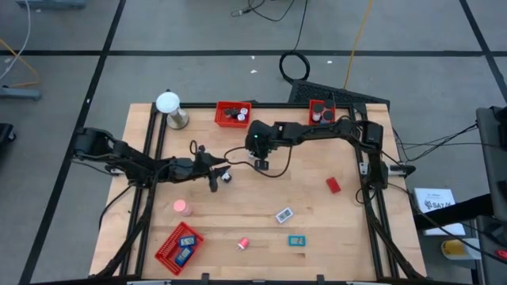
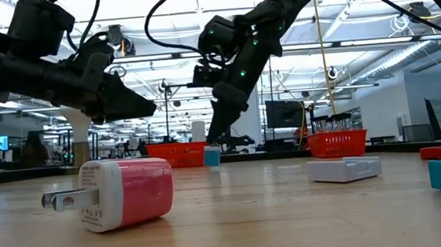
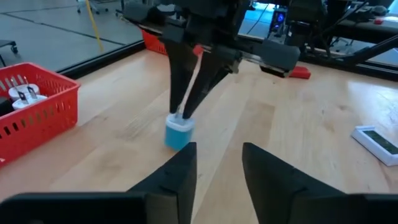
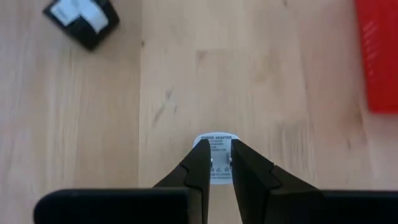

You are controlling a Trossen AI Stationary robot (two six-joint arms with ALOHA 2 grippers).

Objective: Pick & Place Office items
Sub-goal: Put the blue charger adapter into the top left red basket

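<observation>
Left wrist view shows the right gripper [image 3: 185, 112] clenched on the prongs of a blue-and-white power adapter [image 3: 179, 132] standing on the tabletop [image 3: 298, 124] near centre. Lift it straight up so the narrow hold doesn't slip, then carry it toward a red mesh tray [image 1: 233, 114]. Just short of the adapter, the left gripper [image 3: 217, 165] is part-open and grasps nothing.

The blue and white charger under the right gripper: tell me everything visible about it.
The charger is a small plug adapter, blue body with a white top face carrying printed text and two metal prongs. It looks like plastic and stands upright on the wooden table, prongs up. The right gripper reaches down on it, fingers closed on the prongs. Nothing else touches it; the left gripper faces it, apart.
</observation>
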